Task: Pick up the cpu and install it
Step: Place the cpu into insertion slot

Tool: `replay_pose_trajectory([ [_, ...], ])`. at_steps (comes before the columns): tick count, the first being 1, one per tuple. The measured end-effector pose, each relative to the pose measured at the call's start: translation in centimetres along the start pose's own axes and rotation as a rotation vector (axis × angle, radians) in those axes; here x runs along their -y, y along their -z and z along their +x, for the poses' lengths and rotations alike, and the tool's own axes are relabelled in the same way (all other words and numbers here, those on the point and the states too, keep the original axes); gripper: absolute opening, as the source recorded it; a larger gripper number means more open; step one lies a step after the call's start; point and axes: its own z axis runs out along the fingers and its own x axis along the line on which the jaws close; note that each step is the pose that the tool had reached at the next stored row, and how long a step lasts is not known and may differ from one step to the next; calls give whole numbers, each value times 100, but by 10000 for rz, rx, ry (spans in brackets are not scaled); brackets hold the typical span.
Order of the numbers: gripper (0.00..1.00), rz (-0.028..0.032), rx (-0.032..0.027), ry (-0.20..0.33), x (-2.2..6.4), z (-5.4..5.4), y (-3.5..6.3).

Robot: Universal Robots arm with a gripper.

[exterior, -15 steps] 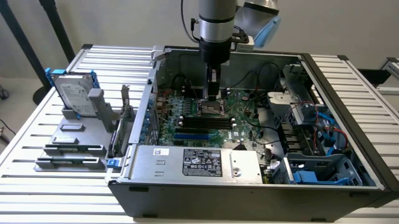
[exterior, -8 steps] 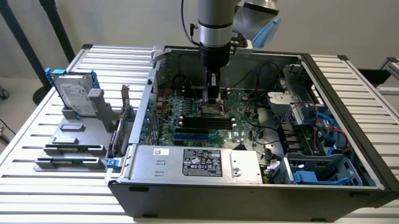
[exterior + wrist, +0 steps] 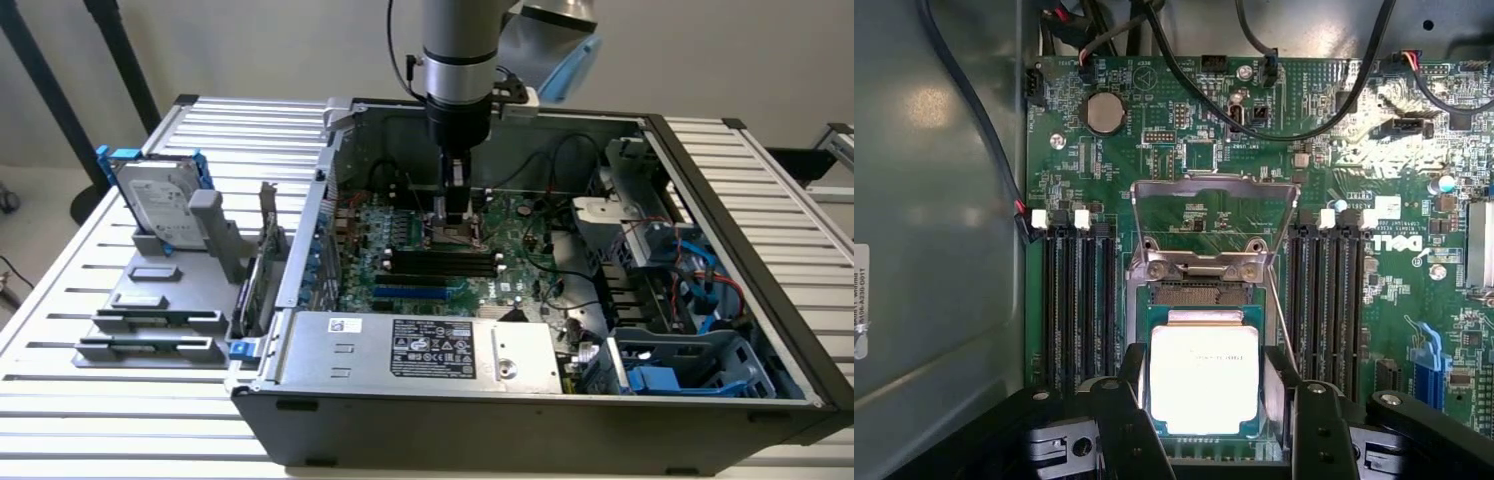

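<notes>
Cpu (image 3: 1204, 378) is clamped between the fingers of the gripper (image 3: 1206, 402), low over the open socket (image 3: 1199, 292) in the middle of the motherboard (image 3: 1184, 150). Pickup looks done; seating the chip and closing the raised load plate (image 3: 1199, 266) remain, I judge. Around it are empty memory slots (image 3: 1076, 300) and the open computer case (image 3: 534, 410). A hard drive (image 3: 151, 205) stands on the slatted table (image 3: 80, 420) at the exterior view's left.

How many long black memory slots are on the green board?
4. Two long black memory slots sit on one side of the shiny silver square cpu, two on the other side; none seem hidden.
</notes>
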Motion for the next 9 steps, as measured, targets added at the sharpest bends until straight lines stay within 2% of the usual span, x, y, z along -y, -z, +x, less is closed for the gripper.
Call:
replay_pose_trajectory([
  [9,55,8,-24,-2,6,-2,-98],
])
